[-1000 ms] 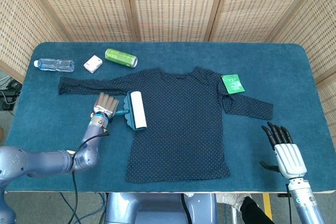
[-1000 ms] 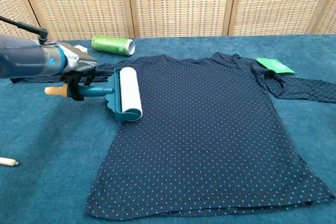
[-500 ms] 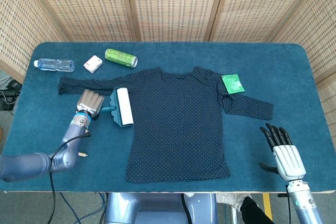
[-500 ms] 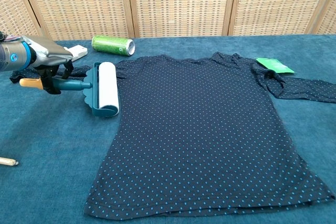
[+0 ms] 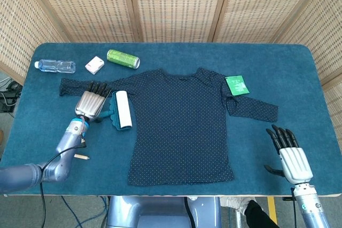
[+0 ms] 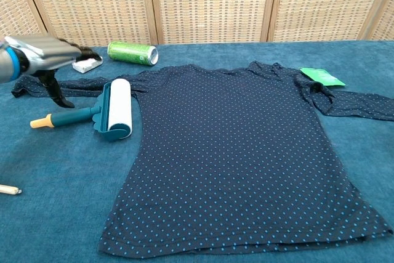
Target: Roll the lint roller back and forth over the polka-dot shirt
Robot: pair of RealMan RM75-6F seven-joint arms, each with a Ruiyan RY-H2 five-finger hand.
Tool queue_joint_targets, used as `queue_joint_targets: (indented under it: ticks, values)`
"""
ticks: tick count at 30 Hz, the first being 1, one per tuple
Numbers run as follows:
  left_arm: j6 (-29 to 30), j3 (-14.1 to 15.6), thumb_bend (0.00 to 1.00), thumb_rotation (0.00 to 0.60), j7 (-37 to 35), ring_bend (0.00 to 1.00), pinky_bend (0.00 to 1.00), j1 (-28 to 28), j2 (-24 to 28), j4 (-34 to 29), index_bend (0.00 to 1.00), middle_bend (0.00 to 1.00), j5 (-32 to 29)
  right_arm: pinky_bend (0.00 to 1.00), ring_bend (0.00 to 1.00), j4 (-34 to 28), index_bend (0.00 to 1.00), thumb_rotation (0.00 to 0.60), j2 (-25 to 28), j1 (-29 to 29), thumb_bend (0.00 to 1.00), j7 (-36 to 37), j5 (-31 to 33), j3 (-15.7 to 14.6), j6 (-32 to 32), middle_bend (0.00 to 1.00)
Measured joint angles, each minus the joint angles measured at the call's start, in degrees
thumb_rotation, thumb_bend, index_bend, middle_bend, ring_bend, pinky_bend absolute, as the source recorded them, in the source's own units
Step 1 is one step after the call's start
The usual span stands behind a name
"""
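Observation:
The dark polka-dot shirt (image 5: 184, 118) (image 6: 240, 152) lies flat in the middle of the blue table, sleeves stretched to both sides. The lint roller (image 5: 121, 110) (image 6: 114, 109), teal with a white roll and a tan-tipped handle, lies on the table at the shirt's left edge. My left hand (image 5: 92, 102) (image 6: 46, 53) hovers just above its handle with fingers spread, holding nothing. My right hand (image 5: 288, 153) hovers open near the table's front right corner, seen only in the head view.
A green can (image 5: 123, 59) (image 6: 132, 52), a small white box (image 5: 94, 64) and a water bottle (image 5: 55, 66) lie at the back left. A green packet (image 5: 235, 85) (image 6: 321, 76) sits by the right sleeve. A small wooden stick (image 5: 81, 156) (image 6: 8, 190) lies front left.
My left hand pulled the roller leftward off the shirt to its edge, then let go of the handle and lifted with fingers spread. The right hand has stayed put.

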Motion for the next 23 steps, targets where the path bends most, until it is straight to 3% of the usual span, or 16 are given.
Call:
queue_joint_targets:
  ticks: [4,12,16,23]
  values:
    - [10.3,0.4,0.01,0.600,-6.4,0.00,0.00,6.0,0.6,-2.3,0.00,0.00,10.7,0.00,0.00,0.2,0.00,0.600,0.4,-0.3,0.03,1.0,0.9,0.9,0.9,0.00]
    - [31.5,3.8,0.00,0.600,-16.3,0.00,0.00,23.0,0.2,-4.2,0.00,0.00,27.2,0.00,0.00,0.2,0.00,0.600,1.1,-0.9,0.03,1.7,1.6,2.1,2.7,0.00]
    - [35.7,5.8,0.00,0.600,-18.6,0.00,0.00,29.1,-0.1,-3.9,0.00,0.00,31.0,0.00,0.00,0.0,0.00,0.600,1.3,-1.1,0.03,1.8,1.6,2.4,3.3,0.00]
    - [37.4,7.8,0.00,0.600,-21.0,0.00,0.00,35.2,-0.2,-2.0,0.00,0.00,34.1,0.00,0.00,-0.4,0.00,0.600,1.5,-1.3,0.03,1.3,1.0,2.4,3.9,0.00]
